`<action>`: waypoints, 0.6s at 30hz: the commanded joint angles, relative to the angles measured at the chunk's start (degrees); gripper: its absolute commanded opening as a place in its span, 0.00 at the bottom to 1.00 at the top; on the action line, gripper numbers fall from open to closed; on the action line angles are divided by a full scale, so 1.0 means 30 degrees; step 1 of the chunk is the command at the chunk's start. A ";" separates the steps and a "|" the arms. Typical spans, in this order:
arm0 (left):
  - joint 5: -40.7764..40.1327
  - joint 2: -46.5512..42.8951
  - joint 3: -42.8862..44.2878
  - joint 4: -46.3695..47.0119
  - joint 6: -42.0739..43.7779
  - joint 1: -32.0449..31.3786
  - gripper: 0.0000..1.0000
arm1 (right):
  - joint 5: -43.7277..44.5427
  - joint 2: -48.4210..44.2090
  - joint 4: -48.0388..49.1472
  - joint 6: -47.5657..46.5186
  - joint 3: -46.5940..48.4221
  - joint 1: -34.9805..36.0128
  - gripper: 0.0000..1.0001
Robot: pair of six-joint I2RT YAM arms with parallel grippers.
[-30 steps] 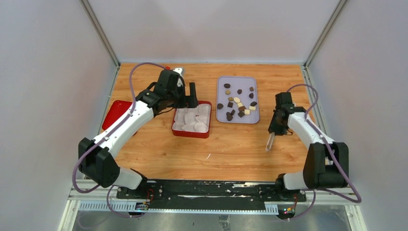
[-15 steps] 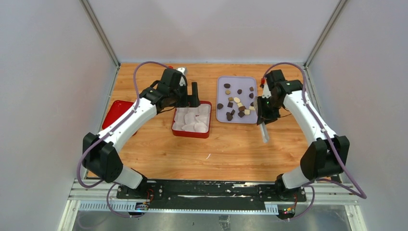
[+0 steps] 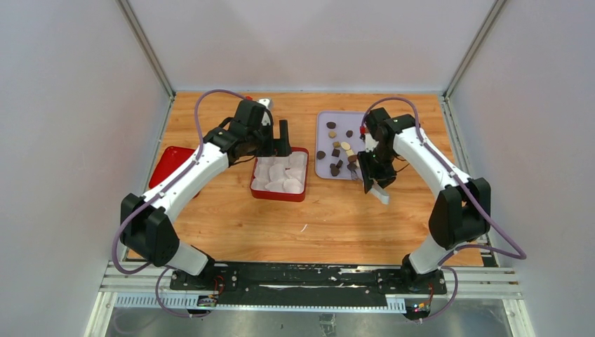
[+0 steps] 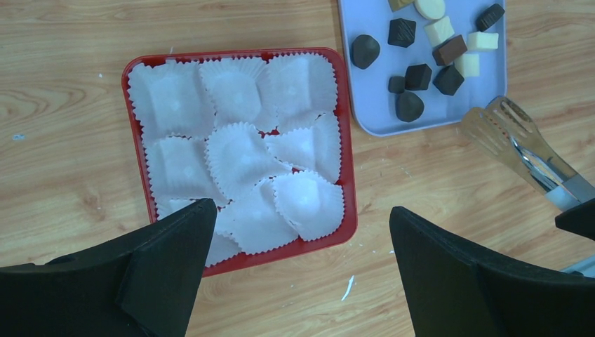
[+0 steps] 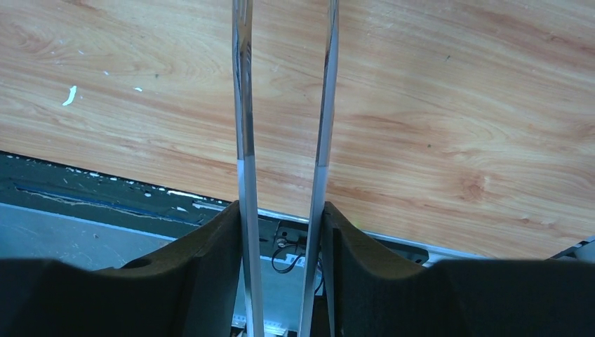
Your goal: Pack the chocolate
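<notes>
Table point(image 4: 70, 84): orange-brown wood grain. Box point(image 4: 349, 161): red, holding white fluted paper cups point(image 4: 238, 151). Tray point(image 4: 491, 91): pale lavender. Chocolate point(image 4: 419, 76): mixed dark brown, mid brown, cream pieces. Tongs point(image 4: 523, 144): silver metal with pale grey grips. Left end effector point(image 4: 302, 214) and right end effector point(image 5: 283, 210): matte black. Arms point(image 3: 186, 179): white links, black joints. Flat piece point(image 3: 167, 165) far left: red too.

I see a lavender tray point(image 3: 345, 116) on the wooden table point(image 3: 337, 217), metal tongs point(image 4: 519, 144) just beside it (near corner), red lid point(image 3: 167, 163) far left.
</notes>
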 commanded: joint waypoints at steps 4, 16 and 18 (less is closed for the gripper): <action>-0.0522 -0.0250 -0.0055 -0.0534 0.0275 -0.0091 1.00 | 0.1004 0.1127 0.0322 -0.0279 0.0378 0.0224 0.46; -0.0601 -0.0318 -0.0071 -0.0562 0.0216 -0.0091 1.00 | 0.1717 0.2562 0.1326 -0.0291 0.1315 0.0607 0.45; -0.0601 -0.0288 -0.0086 -0.0538 0.0200 -0.0091 1.00 | 0.1738 0.2849 0.1423 -0.0433 0.1489 0.0680 0.46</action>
